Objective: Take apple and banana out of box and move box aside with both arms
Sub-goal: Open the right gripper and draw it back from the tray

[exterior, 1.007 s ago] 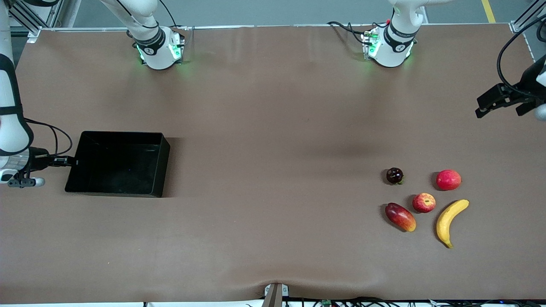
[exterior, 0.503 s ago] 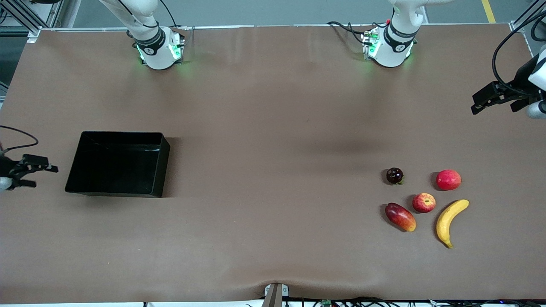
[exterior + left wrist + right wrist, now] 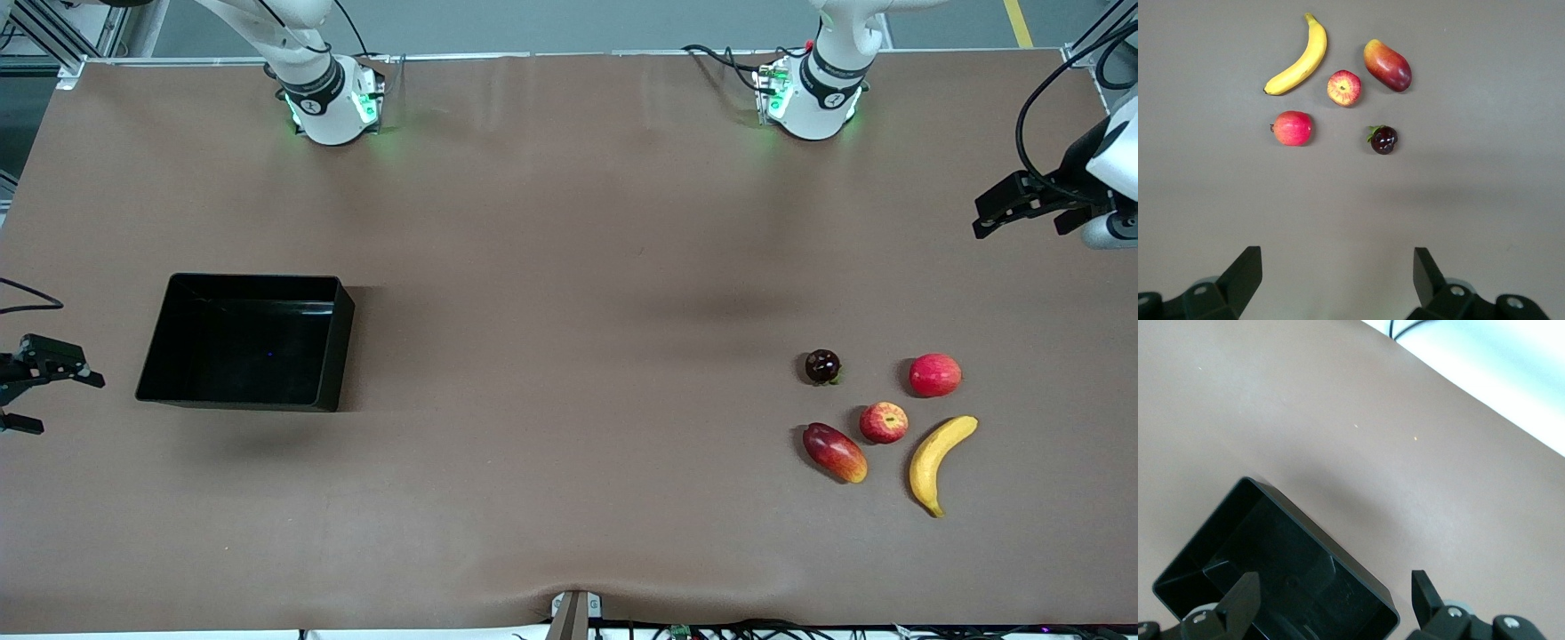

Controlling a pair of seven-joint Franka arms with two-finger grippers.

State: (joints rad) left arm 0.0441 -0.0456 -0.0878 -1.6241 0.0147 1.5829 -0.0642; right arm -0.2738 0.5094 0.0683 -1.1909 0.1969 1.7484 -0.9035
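Note:
The black box (image 3: 342, 356) sits open and empty toward the right arm's end of the table; it also shows in the right wrist view (image 3: 1338, 555). The yellow banana (image 3: 938, 462) and the red-and-yellow apple (image 3: 884, 422) lie side by side toward the left arm's end; the left wrist view shows both banana (image 3: 1298, 60) and apple (image 3: 1344, 87). My left gripper (image 3: 1021, 222) is open and empty, high over bare table at the left arm's end (image 3: 1337, 263). My right gripper (image 3: 71, 405) is open and empty, over the table's end beside the box (image 3: 1335, 587).
A plain red fruit (image 3: 934, 374), a red-orange mango (image 3: 834, 452) and a small dark fruit (image 3: 822, 365) lie close around the apple. The arm bases (image 3: 329, 107) stand along the table edge farthest from the front camera.
My right gripper has drawn away from the box's end wall toward the table's end. My left gripper has shifted a little toward the bases. The box and fruits have not moved.

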